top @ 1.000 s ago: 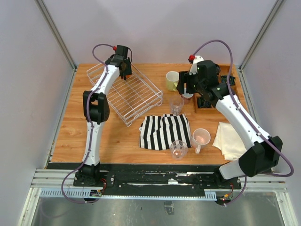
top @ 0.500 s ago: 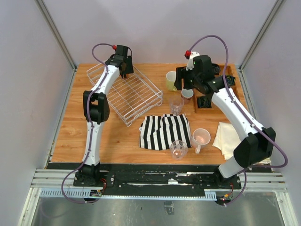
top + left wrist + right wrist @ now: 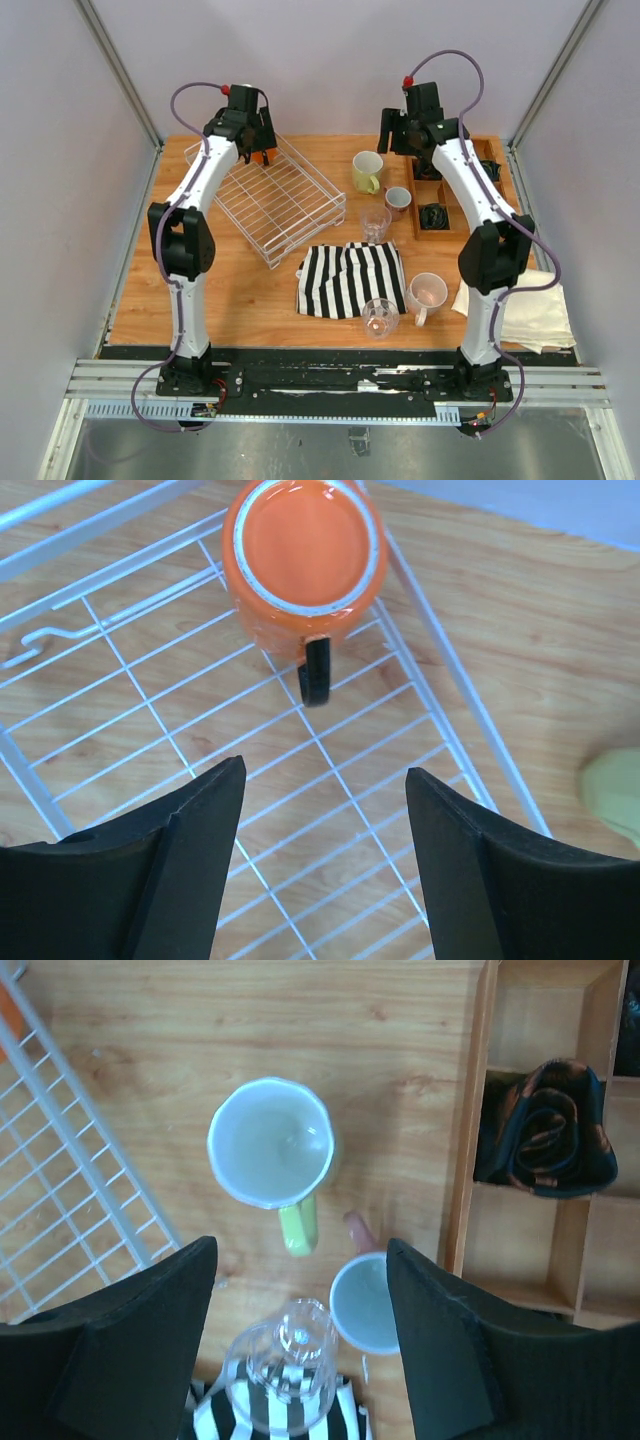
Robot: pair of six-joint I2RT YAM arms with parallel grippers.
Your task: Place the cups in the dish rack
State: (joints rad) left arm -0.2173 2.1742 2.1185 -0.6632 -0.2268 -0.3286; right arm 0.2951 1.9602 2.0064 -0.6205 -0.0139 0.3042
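The orange mug (image 3: 305,560) stands upside down in the white wire dish rack (image 3: 270,205), at its far end; in the top view my left gripper hides it. My left gripper (image 3: 258,150) hovers open and empty above the rack (image 3: 430,680), near side of the mug. My right gripper (image 3: 405,140) is open and empty, high over the back of the table. Below it are the yellow-green mug (image 3: 272,1145), the smaller dusty-pink mug (image 3: 366,1305) and a glass tumbler (image 3: 285,1375). The pale pink mug (image 3: 427,293) and second tumbler (image 3: 380,317) stand near the front.
A black-and-white striped cloth (image 3: 350,278) lies mid-table, with the front tumbler on its near edge. A wooden compartment tray (image 3: 540,1270) holding a dark bundle sits at the back right. A cream cloth (image 3: 510,300) lies at the right front.
My right gripper has dropped slightly and drawn back from the smaller dusty-pink mug, which stays on the table. My left gripper has lifted a little above the rack's far end.
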